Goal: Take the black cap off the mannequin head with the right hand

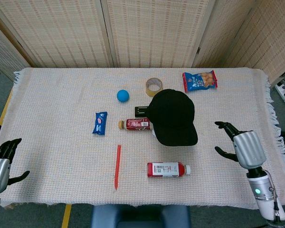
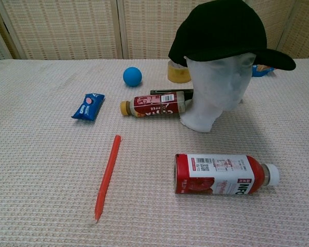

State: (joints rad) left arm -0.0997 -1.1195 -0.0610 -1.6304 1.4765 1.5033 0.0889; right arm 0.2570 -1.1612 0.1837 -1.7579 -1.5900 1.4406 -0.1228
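The black cap sits on the white mannequin head, brim toward the front right. Seen from the head view, the cap hides the head almost fully. My right hand hovers over the cloth to the right of the cap, fingers spread toward it, a clear gap between them, holding nothing. At the front left table edge my left hand is open and empty. The chest view shows neither hand.
A red juice bottle lies in front of the mannequin, a smaller red bottle and a black object at its left. An orange pen, blue packet, blue ball, tape roll and snack bag lie around.
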